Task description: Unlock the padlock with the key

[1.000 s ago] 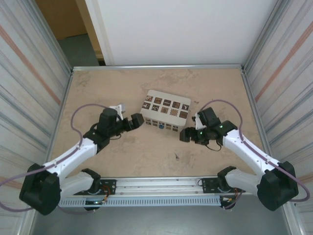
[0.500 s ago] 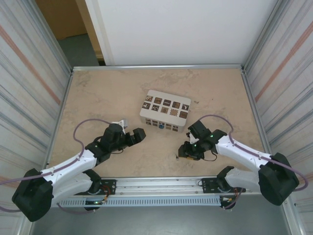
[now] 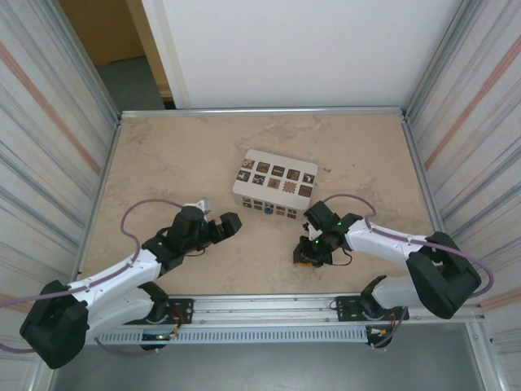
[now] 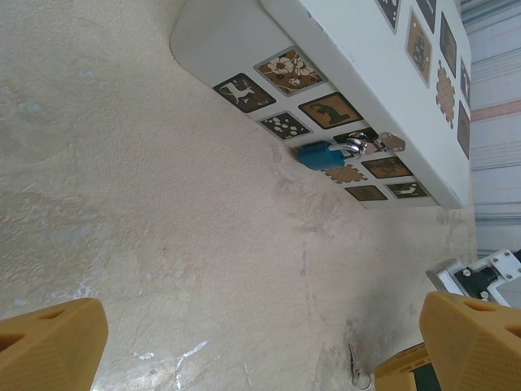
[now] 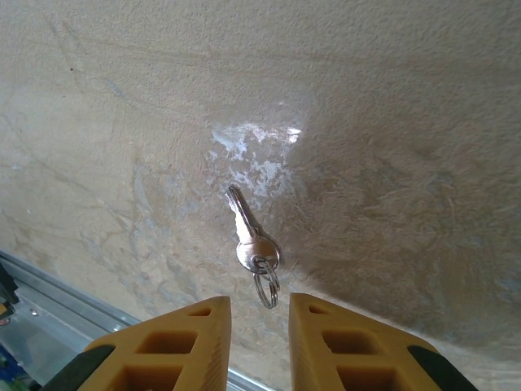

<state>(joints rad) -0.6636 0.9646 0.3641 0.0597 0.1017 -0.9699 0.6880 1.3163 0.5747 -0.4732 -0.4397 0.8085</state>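
Key (image 5: 247,235) is lying flat on the tan table (image 3: 187,155), near the front edge, well apart from the padlock. Its long axis is running nearly in line with the right gripper's (image 5: 259,305) approach, tilted a little. The blade is pointing away from the fingers, toward the upper left of the right wrist view, and the bow end is facing the gripper. The key ring (image 5: 265,287) is sitting right at the mouth of the gap between the two yellow fingertips (image 5: 187,330).

Right gripper: jaws are standing narrowly apart, with a visible gap. They are pinching nothing, and neither pad is visibly touching the ring. In the top view this gripper (image 3: 303,256) is pointing down at the table, in front of the white box (image 3: 277,181).

Padlock (image 4: 319,155) is hanging from the metal hasp against the near side wall of the box. Its long axis is running along that wall. In the left wrist view the teal body is lying to the left and the silver shackle (image 4: 360,147) is pointing right.

Left gripper (image 4: 260,314): jaws are spread wide, holding nothing, facing the padlock from a distance.
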